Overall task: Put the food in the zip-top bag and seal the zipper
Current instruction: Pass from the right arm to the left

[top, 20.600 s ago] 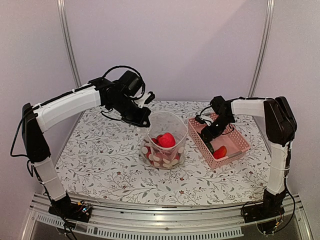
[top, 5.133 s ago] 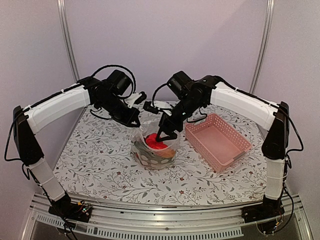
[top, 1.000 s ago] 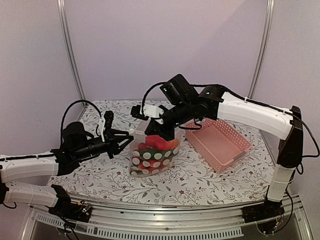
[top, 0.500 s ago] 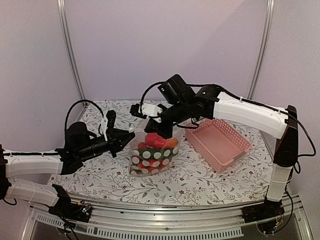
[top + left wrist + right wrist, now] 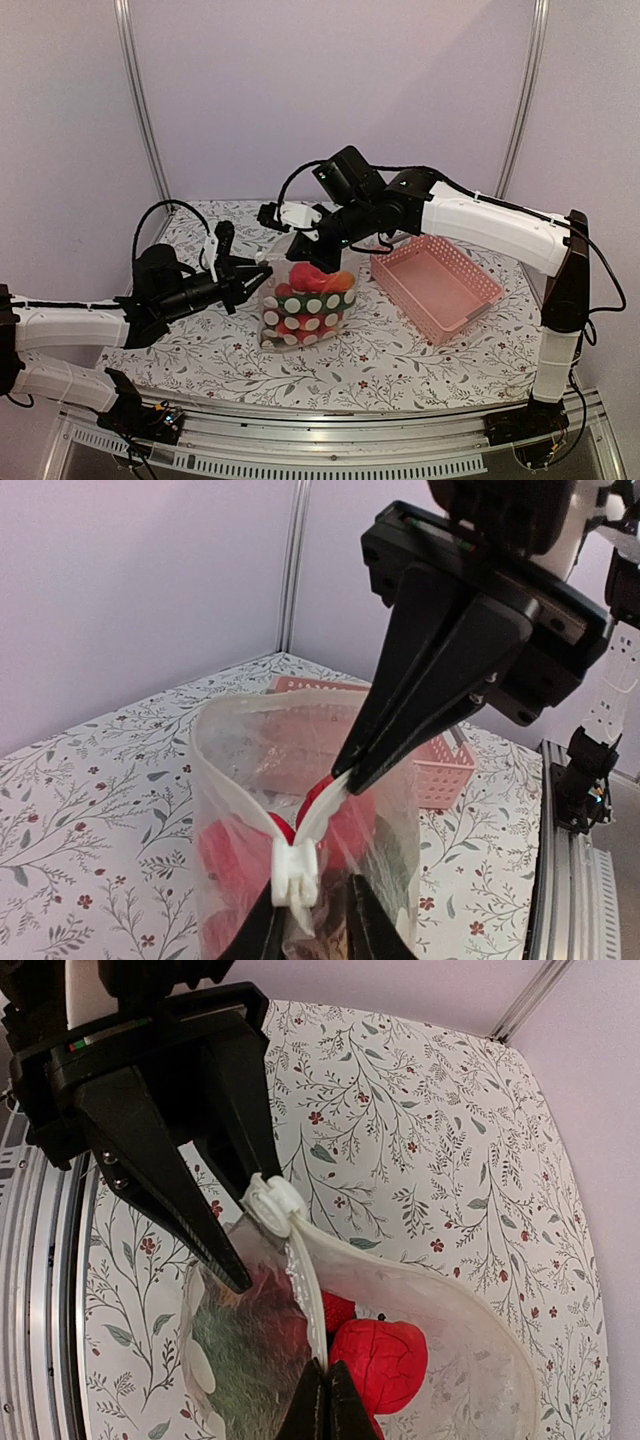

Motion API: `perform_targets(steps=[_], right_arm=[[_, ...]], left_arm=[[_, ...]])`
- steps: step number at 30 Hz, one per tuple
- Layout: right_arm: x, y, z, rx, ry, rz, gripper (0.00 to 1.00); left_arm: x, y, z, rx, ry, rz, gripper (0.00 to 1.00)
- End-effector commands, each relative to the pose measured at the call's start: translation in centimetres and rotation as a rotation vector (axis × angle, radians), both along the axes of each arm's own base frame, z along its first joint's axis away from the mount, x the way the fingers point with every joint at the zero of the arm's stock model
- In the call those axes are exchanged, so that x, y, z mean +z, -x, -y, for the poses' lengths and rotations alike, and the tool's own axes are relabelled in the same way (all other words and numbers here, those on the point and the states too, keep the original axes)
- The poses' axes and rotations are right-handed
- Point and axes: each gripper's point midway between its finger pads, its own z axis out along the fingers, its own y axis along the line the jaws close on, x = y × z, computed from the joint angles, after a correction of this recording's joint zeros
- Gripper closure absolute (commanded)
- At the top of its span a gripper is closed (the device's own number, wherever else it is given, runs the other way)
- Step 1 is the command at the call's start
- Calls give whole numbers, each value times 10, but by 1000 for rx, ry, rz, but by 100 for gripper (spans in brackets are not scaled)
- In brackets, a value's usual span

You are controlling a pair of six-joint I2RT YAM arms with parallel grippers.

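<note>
The zip-top bag [image 5: 303, 312] stands mid-table with red and green food [image 5: 312, 281] inside. A red fruit [image 5: 378, 1352] shows through its open mouth. My right gripper [image 5: 326, 1380] is shut on the zipper [image 5: 312, 1285] strip partway along the rim, holding it up. The white slider [image 5: 297, 872] sits at the bag's left corner. My left gripper [image 5: 312, 890] is open around that corner: the slider touches one finger and a gap stays to the other. From above, the left gripper [image 5: 262, 275] meets the bag's left edge and the right gripper [image 5: 303, 262] hangs over its top.
A pink lattice basket [image 5: 436, 281] lies right of the bag with nothing visible in it. Metal frame posts [image 5: 138, 100] rise at the back corners. The right arm [image 5: 470, 215] arches over the basket.
My left gripper has opened at the bag's left corner, around the slider. The right gripper now pinches the rim and has lifted.
</note>
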Motion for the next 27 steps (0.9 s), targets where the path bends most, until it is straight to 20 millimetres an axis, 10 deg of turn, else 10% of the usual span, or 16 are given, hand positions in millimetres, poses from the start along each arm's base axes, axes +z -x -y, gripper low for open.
perform_targets(steps=[1, 19, 27], right_arm=[[6, -6, -5, -10, -26, -4, 100], [-2, -7, -5, -12, -6, -12, 99], [28, 10, -4, 139, -46, 71, 69]], left_arm=[[-5, -1, 5, -6, -2, -1, 80], [3, 0, -1, 12, 28, 27, 97], [13, 9, 1, -32, 9, 72, 100]])
